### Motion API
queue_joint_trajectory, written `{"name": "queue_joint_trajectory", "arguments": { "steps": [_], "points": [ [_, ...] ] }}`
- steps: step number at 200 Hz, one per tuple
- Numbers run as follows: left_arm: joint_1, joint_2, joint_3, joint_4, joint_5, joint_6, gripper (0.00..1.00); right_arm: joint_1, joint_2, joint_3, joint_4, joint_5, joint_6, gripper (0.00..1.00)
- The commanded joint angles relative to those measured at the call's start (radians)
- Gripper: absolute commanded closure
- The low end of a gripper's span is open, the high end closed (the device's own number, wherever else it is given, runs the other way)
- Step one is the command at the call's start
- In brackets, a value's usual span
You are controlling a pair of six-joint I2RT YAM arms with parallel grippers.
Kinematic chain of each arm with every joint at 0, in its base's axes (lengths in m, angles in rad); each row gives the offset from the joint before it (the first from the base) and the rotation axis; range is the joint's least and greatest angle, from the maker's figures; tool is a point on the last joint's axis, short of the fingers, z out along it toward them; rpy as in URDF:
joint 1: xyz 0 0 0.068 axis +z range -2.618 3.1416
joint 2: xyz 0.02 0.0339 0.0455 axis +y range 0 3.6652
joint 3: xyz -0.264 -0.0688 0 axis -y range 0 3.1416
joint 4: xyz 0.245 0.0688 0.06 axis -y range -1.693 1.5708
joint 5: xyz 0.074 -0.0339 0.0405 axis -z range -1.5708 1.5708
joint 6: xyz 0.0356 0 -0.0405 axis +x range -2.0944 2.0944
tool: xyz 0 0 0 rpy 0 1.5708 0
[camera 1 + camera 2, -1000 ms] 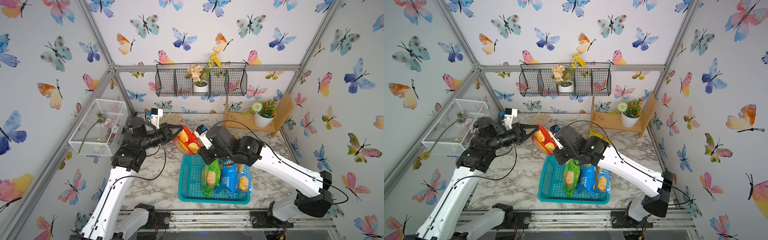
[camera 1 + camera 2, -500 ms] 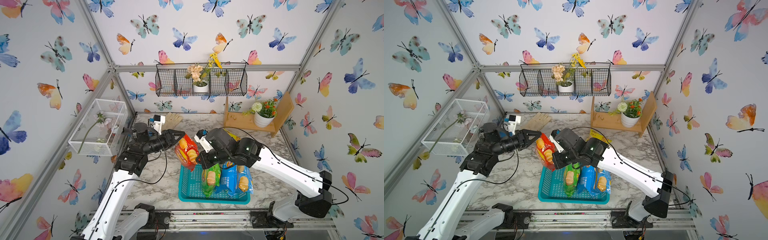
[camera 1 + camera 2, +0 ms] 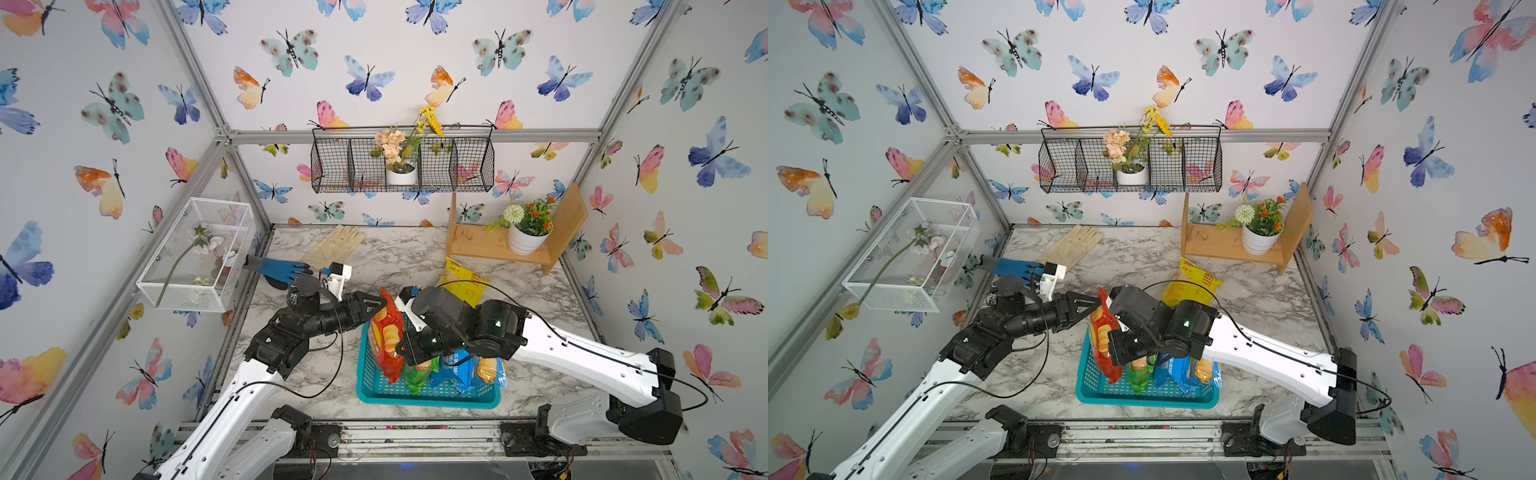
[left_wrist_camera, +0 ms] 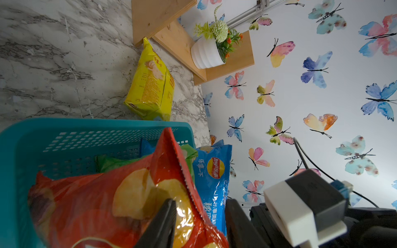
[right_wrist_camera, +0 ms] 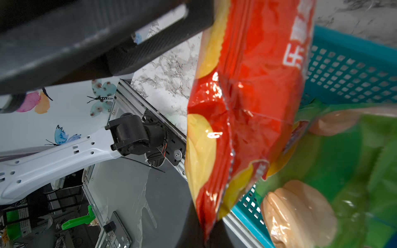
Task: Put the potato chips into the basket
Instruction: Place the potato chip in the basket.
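Top views: basket (image 3: 428,400) sits mid front edge of the tabletop (image 3: 374,257). Green bag (image 3: 417,374) is in it about mid, blue bags (image 3: 455,370) toward its right end. Red bag (image 3: 386,340) hangs upright over the basket's left end. Right gripper (image 3: 402,348) is clamped on the red bag's right side, roughly mid-height. Left gripper (image 3: 380,305) is at the bag's top corner, jaws apart. Yellow bag (image 3: 461,279) lies on the tabletop behind the basket, near the shelf (image 3: 490,245) in the back right corner.

Left wrist: we see the left gripper (image 4: 200,214) with jaws apart, the red bag's (image 4: 96,204) serrated top seam running between them, no pinch. Basket wall (image 4: 64,128) is behind, with the green bag (image 4: 120,161) and blue bags (image 4: 212,171) inside. Yellow bag (image 4: 150,85) is beyond the basket, its far end just beside the shelf (image 4: 163,19).

Right wrist: red bag (image 5: 247,107) dangles at the basket (image 5: 354,64) corner, green bag (image 5: 343,161) next to it. The pinch itself is at the bottom edge of the frame here. We can't tell whether the red bag's lower tip touches the basket floor.
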Motion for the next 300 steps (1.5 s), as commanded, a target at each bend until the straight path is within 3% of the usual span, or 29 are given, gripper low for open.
{"name": "queue_joint_trajectory", "arguments": {
  "steps": [1, 58, 102, 120, 138, 156, 187, 225, 274, 287, 300],
  "points": [
    [-0.019, -0.021, -0.048, 0.044, -0.065, -0.011, 0.57, 0.02, 0.003, -0.036, 0.08, 0.023, 0.064, 0.98],
    [-0.017, -0.055, -0.172, 0.049, -0.101, 0.01, 0.57, 0.03, 0.058, -0.102, 0.171, 0.028, 0.099, 0.95],
    [-0.017, -0.094, -0.18, 0.026, -0.16, 0.015, 0.56, 0.032, 0.119, -0.086, 0.167, 0.051, 0.067, 0.91],
    [-0.014, -0.115, -0.163, -0.012, -0.188, 0.026, 0.54, 0.033, 0.13, -0.075, 0.163, 0.05, 0.042, 0.79],
    [-0.013, -0.136, -0.136, -0.068, -0.232, 0.038, 0.44, 0.033, 0.117, -0.052, 0.162, 0.059, 0.012, 0.6],
    [-0.011, -0.164, -0.119, -0.105, -0.277, 0.048, 0.36, 0.034, 0.099, -0.006, 0.129, 0.095, -0.024, 0.48],
    [-0.009, -0.194, -0.088, -0.149, -0.333, 0.065, 0.27, 0.033, 0.084, 0.095, 0.031, 0.174, -0.092, 0.44],
    [-0.008, -0.194, -0.048, -0.218, -0.364, 0.095, 0.25, 0.033, 0.048, 0.16, -0.047, 0.293, -0.164, 0.43],
    [-0.009, -0.189, 0.042, -0.306, -0.409, 0.13, 0.24, 0.009, -0.059, 0.17, -0.079, 0.583, -0.27, 0.23],
    [-0.009, -0.177, 0.078, -0.337, -0.42, 0.149, 0.23, -0.047, -0.098, 0.143, -0.051, 0.594, -0.304, 0.19],
    [-0.009, -0.162, 0.113, -0.364, -0.424, 0.167, 0.22, -0.173, -0.132, 0.108, -0.022, 0.499, -0.332, 0.19]
  ]
}}
